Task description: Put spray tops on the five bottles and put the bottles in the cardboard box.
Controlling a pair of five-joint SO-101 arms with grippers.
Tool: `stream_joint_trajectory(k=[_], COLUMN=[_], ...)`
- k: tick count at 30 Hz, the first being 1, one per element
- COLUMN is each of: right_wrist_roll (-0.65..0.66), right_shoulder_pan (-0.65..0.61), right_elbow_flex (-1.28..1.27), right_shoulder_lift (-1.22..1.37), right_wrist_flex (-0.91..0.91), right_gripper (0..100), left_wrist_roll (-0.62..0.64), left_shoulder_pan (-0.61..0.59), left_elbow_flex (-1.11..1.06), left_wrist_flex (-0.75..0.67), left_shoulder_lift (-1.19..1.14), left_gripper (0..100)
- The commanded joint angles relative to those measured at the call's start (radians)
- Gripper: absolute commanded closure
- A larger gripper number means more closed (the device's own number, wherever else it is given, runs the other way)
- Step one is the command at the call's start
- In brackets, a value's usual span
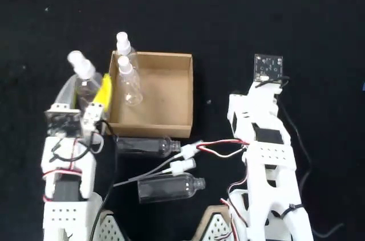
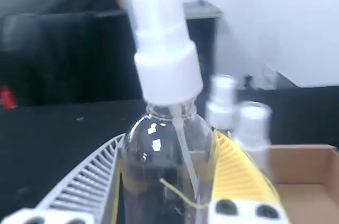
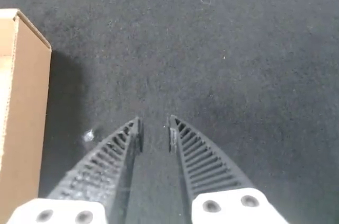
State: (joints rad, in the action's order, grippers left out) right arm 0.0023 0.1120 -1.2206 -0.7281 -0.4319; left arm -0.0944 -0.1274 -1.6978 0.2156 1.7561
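My left gripper (image 1: 86,88) is shut on a clear bottle (image 1: 82,73) with a white spray top, held upright just left of the cardboard box (image 1: 171,118). In the left wrist view the bottle (image 2: 159,155) stands between the white and yellow fingers (image 2: 238,176). Two capped bottles (image 1: 128,78) stand in the box's far left corner. Two uncapped bottles (image 1: 145,146) (image 1: 171,188) lie in front of the box, with two loose spray tops (image 1: 191,151) (image 1: 182,166) beside them. My right gripper (image 3: 154,131) hangs narrowly open over bare cloth right of the box (image 3: 21,102), holding nothing.
The black cloth (image 1: 239,24) covers the whole table. The right arm's red and white cable (image 1: 225,148) runs close to the loose spray tops. Most of the box floor (image 1: 165,93) is bare.
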Motion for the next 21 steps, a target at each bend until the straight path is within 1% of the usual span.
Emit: stream_joint_trajectory(k=[1,3,6,9,16,18,21], right_wrist_roll=[0.002,0.002,0.002,0.002,0.002,0.002,0.003], right_shoulder_pan=[-0.02,-0.02,-0.02,-0.02,-0.074,-0.077,-0.12], right_elbow_flex=[0.007,0.007,0.007,0.007,0.025,0.097,0.282], right_shoulder_lift=[-0.019,-0.019,-0.019,-0.019,-0.027,-0.027,-0.025], right_wrist_flex=[0.028,0.028,0.028,0.028,-0.006,-0.095,-0.339], right_gripper=[93.9,93.9,93.9,93.9,93.9,94.1,94.2], left_wrist_roll=[-0.005,0.0,0.002,-0.005,0.002,0.002,0.002], left_shoulder_pan=[-0.163,-0.254,-0.375,-0.441,-0.452,-0.45,-0.45], left_elbow_flex=[-0.002,-0.007,-0.008,-0.008,-0.002,0.001,0.002], left_wrist_flex=[0.034,-0.021,-0.152,-0.281,-0.519,-0.574,-0.637], left_shoulder_lift=[0.02,-0.038,-0.123,-0.232,-0.52,-0.582,-0.646], left_gripper=[97,97,97,97,97,97,97])
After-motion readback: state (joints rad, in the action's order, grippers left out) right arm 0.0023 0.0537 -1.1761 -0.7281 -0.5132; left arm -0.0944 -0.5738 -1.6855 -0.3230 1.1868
